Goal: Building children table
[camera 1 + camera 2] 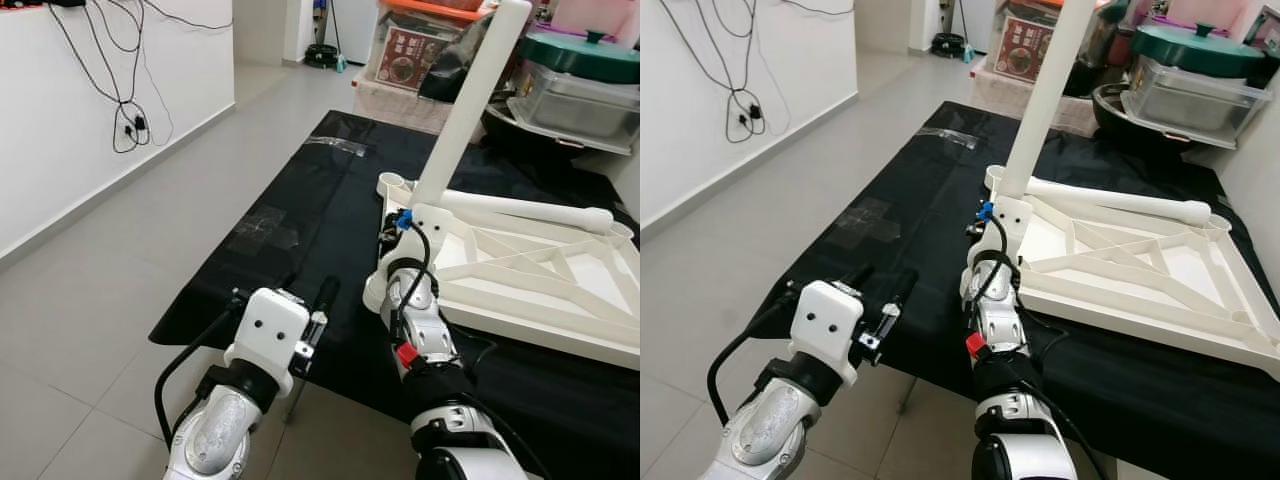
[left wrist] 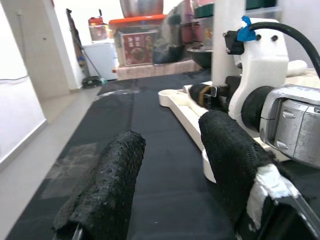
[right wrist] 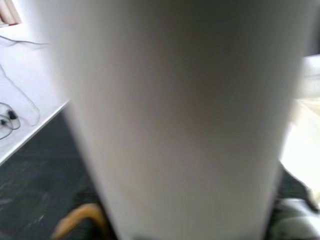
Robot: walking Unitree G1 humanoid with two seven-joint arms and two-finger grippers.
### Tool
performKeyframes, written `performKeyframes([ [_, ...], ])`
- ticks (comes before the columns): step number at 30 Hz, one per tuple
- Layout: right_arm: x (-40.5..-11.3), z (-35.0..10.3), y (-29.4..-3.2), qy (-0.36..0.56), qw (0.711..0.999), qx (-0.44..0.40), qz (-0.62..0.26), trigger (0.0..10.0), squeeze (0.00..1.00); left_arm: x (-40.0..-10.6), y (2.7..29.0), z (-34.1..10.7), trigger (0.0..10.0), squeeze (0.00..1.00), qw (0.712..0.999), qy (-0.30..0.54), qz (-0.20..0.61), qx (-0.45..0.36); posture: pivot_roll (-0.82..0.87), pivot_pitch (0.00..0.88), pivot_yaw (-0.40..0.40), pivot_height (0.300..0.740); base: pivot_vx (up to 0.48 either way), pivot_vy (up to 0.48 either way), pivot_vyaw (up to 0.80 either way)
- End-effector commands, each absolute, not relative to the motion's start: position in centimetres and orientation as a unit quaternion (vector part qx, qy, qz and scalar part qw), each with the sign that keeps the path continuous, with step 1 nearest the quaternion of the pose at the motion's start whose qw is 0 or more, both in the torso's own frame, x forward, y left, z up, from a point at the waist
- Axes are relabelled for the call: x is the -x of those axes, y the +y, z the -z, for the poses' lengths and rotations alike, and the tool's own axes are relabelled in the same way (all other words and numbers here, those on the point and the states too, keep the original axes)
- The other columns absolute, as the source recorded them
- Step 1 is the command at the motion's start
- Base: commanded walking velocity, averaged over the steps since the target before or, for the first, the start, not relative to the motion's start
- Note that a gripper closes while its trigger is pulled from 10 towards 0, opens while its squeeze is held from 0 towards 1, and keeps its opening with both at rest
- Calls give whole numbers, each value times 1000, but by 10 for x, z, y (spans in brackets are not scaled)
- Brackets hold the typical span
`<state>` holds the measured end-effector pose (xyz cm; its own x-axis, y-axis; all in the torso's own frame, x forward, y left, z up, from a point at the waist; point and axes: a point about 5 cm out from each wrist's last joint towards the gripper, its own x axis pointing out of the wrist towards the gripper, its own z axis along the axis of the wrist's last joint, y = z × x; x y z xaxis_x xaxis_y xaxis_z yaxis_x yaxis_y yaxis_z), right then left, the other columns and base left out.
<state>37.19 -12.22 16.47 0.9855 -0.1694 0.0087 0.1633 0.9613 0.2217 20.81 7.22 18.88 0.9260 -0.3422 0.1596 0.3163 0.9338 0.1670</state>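
A white tabletop frame (image 1: 545, 295) lies upside down on a black mat (image 1: 300, 250). Over its left side a white table leg (image 1: 470, 110) is held upright, slightly tilted. My right gripper (image 1: 410, 215) is shut on the leg's base, and the leg (image 3: 180, 115) sits close up in the right wrist view. A second white leg (image 1: 530, 210) lies flat across the frame's far side. My left gripper (image 1: 322, 305) hovers open over the mat's near edge, left of the frame. Its black fingers (image 2: 110, 185) hold nothing.
Storage boxes (image 1: 410, 60), a lidded green pot (image 1: 585, 50) and metal trays (image 1: 570, 100) crowd the far right. A white wall with hanging cables (image 1: 125, 110) runs along the left, with bare grey floor (image 1: 120, 290) between it and the mat. Clear tape patches (image 1: 262, 228) lie on the mat.
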Motion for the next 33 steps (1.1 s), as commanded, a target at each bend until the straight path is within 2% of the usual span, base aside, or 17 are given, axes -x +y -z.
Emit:
performKeyframes([
  [1, -376, -172, -122, -30, 991, -113, 57, 10000, 1000, -208, 70, -186, 10000, 0, 979, -88, 171, -70, 141, 67, -117, 740, 0, 0, 0],
  [2, -379, -177, -121, -39, 992, -120, 20, 10000, 0, -208, 70, -186, 10000, 0, 979, -88, 171, -70, 141, 66, -117, 740, 0, 0, 0],
  [5, -382, -181, -119, -44, 990, -133, -26, 10000, 0, -208, 70, -186, 10000, 0, 979, -88, 171, -70, 143, 62, -118, 740, 0, 0, 0],
  [6, -383, -185, -116, -54, 987, -126, -89, 10000, 0, -208, 70, -185, 10000, 0, 979, -88, 171, -71, 142, 61, -117, 740, 0, 0, 0],
  [7, -383, -185, -116, -54, 987, -126, -89, 10000, 0, -208, 70, -185, 10000, 0, 979, -88, 171, -71, 142, 61, -117, 740, 0, 0, 0],
  [9, -381, -187, -112, -56, 971, -115, -202, 10000, 0, -208, 70, -185, 10000, 0, 979, -88, 171, -72, 142, 59, -117, 740, 0, 0, 0],
  [10, -381, -187, -112, -56, 971, -115, -202, 10000, 0, -208, 70, -185, 10000, 0, 979, -88, 171, -72, 142, 59, -117, 740, 0, 0, 0],
  [12, -376, -186, -112, -46, 940, -79, -328, 10000, 0, -208, 70, -185, 10000, 0, 979, -88, 171, -72, 143, 58, -119, 740, 0, 0, 0],
  [14, -374, -184, -113, -39, 927, -63, -368, 10000, 0, -208, 70, -185, 10000, 0, 979, -88, 171, -72, 143, 58, -119, 740, 0, 0, 0],
  [16, -371, -178, -113, -4, 895, -56, -443, 10000, 0, -208, 70, -185, 10000, 0, 979, -89, 170, -73, 148, 56, -121, 740, 0, 0, 0],
  [17, -371, -178, -113, -4, 895, -56, -443, 10000, 0, -208, 70, -185, 10000, 0, 979, -89, 170, -73, 148, 56, -121, 740, 0, 0, 0],
  [21, -367, -174, -107, 38, 838, -61, -541, 10000, 0, -208, 70, -185, 10000, 0, 979, -89, 169, -74, 155, 52, -124, 740, 0, 0, 0],
  [28, -365, -170, -97, 57, 799, -85, -592, 10000, 0, -208, 71, -186, 10000, 0, 979, -90, 166, -77, 172, 45, -135, 740, 0, 0, 0],
  [29, -365, -172, -95, 54, 796, -88, -597, 4196, 0, -208, 72, -186, 10000, 0, 979, -91, 165, -78, 176, 43, -134, 740, 0, 0, 0],
  [30, -366, -174, -94, 53, 792, -91, -601, 4196, 0, -208, 72, -186, 10000, 0, 979, -91, 164, -80, 174, 42, -132, 740, 0, 0, 0],
  [31, -366, -175, -94, 49, 790, -92, -604, 0, 0, -209, 73, -186, 10000, 0, 979, -91, 163, -80, 174, 42, -132, 740, 0, 0, 0],
  [33, -367, -176, -94, 46, 789, -90, -606, 0, 0, -209, 73, -186, 10000, 0, 979, -91, 162, -80, 174, 42, -132, 740, 0, 0, 0],
])
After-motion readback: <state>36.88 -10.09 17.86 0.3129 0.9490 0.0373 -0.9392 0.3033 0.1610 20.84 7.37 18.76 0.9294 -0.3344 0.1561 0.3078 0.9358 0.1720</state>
